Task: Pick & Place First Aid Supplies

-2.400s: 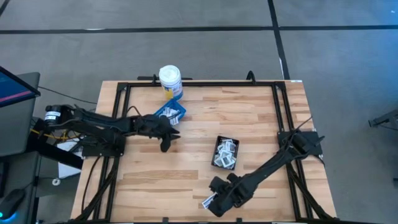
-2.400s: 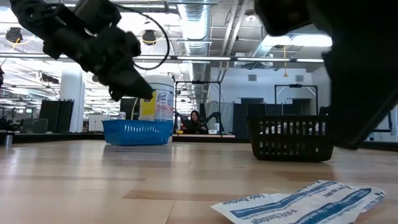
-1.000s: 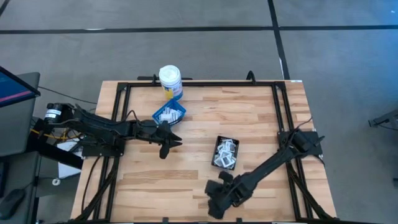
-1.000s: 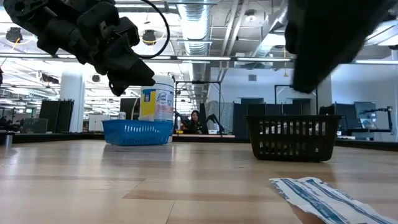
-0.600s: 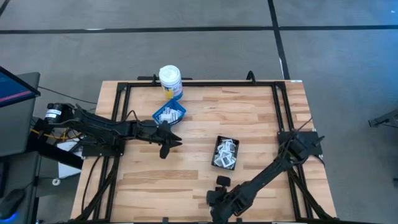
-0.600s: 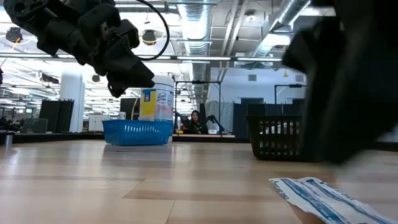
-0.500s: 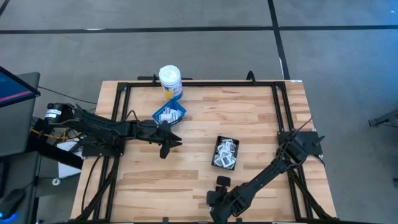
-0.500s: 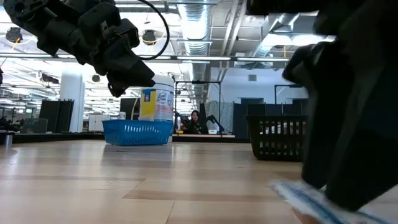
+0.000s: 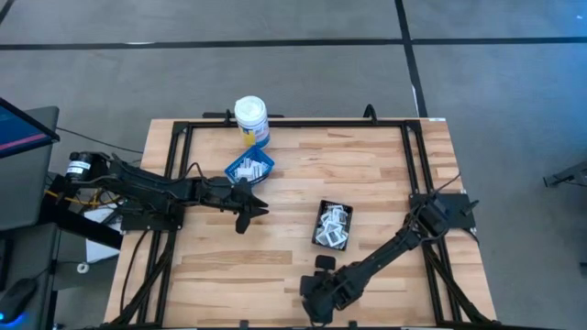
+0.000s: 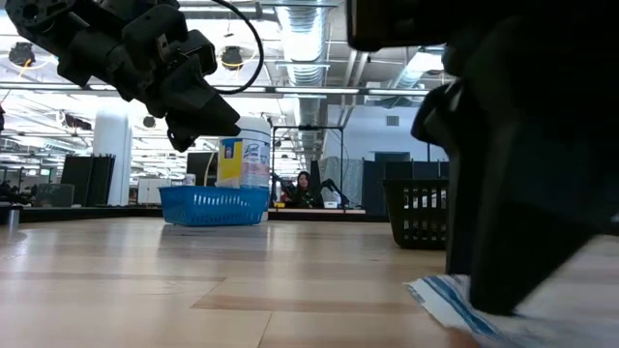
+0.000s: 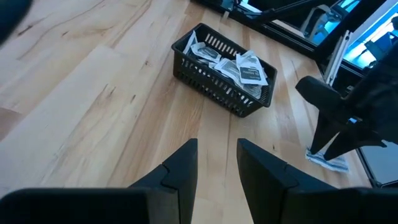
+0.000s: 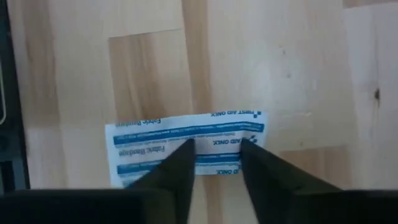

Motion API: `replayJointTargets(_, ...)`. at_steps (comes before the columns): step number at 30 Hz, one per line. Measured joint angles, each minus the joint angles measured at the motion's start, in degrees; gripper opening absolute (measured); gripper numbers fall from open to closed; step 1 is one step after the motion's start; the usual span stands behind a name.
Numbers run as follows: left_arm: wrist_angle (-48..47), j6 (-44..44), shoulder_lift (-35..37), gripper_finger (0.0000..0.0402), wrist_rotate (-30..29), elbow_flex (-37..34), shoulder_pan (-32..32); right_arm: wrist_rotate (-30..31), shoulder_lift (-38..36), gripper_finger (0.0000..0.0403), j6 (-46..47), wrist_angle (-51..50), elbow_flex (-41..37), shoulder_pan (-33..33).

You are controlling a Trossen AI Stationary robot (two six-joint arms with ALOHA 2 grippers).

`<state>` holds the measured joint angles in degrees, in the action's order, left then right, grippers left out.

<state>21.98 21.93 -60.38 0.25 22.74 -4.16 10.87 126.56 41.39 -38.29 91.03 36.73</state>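
A white packet with blue print lies flat on the wood near the table's front edge; it also shows in the low view. My right gripper stands over it, pointing steeply down, open, one fingertip either side of the packet's middle. More packets fill the black tray at the table's middle and the blue tray farther back. My left gripper hovers open and empty near the blue tray, well above the table. My right gripper comes at the packet's printed upper face from above, slanting steeply down. Both fingertips stand over it, spaced along its length. The packet lies flat on the wood. I cannot tell whether the tips touch it.
A white bottle with a yellow label stands at the far edge behind the blue tray. A black rail frame runs around the table. Bare wood lies between the two trays and along the near left.
My right gripper has come down over the packet and a little toward the table's near edge, rolling about its own line as it sank. The packet has stayed flat on the wood.
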Motion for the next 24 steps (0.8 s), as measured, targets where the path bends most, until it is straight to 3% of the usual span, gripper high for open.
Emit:
replayJointTargets(6, -0.02, 0.00, 0.00, 0.0112, 0.00, 0.00, 0.00, 1.26, 0.13, 0.0011, -1.45, 0.10, -0.11, -0.59)
replayJointTargets(11, -0.02, 0.00, 0.00, 0.0112, 0.02, 0.00, 0.00, 11.05, 0.37, 0.0028, -1.37, -4.53, 1.97, -0.37)
replayJointTargets(14, -0.01, 0.63, 0.00, 0.0112, -0.01, 0.00, -0.71, 20.95, 0.49, 0.0030, -1.30, -10.51, 5.19, -0.76)
replayJointTargets(19, 0.88, 2.70, 0.00, 0.0112, -0.02, 0.00, -2.93, 43.33, 0.26, 0.0006, -1.64, -16.76, 9.58, -3.19)
replayJointTargets(21, 1.42, 2.93, 0.00, 0.0112, -0.02, 0.00, -4.06, 48.49, 0.26, 0.0005, -3.48, -16.74, 11.09, -4.83)
replayJointTargets(24, 2.72, 2.52, -0.02, 0.0112, -0.93, 0.00, -5.33, 51.29, 0.26, 0.0011, -4.45, -16.40, 12.67, -7.99)
